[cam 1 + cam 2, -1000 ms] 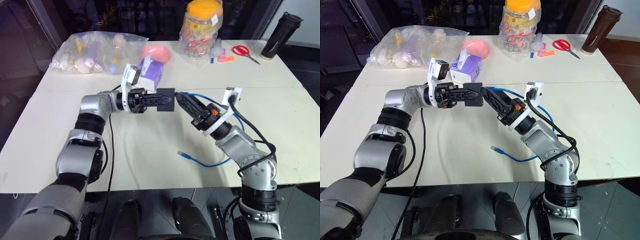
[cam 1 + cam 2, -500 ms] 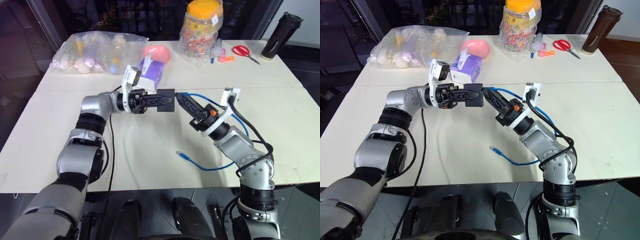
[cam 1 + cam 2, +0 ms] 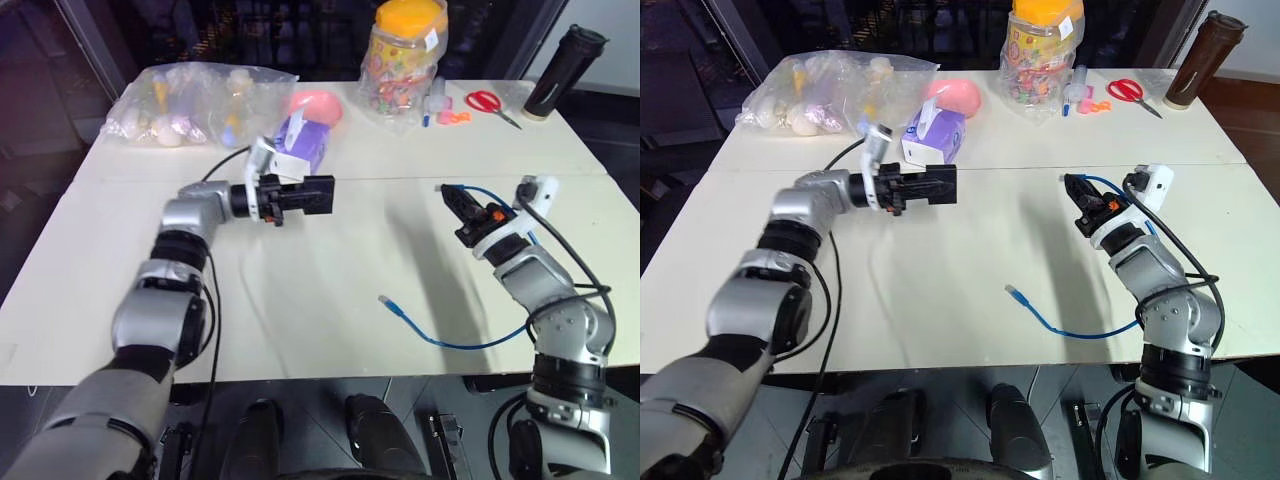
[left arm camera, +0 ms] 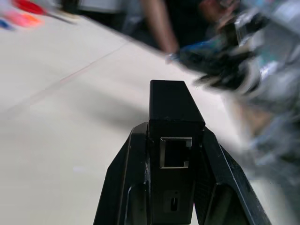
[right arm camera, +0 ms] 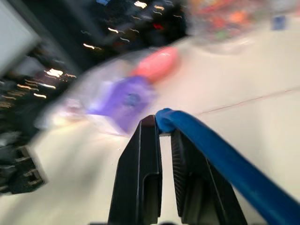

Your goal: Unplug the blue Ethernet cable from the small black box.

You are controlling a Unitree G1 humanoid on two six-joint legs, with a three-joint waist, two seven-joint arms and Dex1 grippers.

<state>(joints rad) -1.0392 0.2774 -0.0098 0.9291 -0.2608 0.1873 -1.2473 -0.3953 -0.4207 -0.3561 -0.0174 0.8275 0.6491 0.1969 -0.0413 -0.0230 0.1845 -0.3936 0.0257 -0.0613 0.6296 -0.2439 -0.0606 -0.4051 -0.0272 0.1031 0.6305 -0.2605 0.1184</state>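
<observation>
Right gripper [image 3: 1072, 187] pinches the blue Ethernet cable [image 3: 1070, 330], pulled free.
Left gripper [image 3: 923, 186] clamps the small black box [image 4: 174, 124] (port empty), well apart; unplugging looks done.

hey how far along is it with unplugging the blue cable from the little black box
Unplugging looks done: the small black box, clamped in the left gripper, shows an empty port. The right gripper grips the blue Ethernet cable, well clear of it. Nothing visibly left.
</observation>
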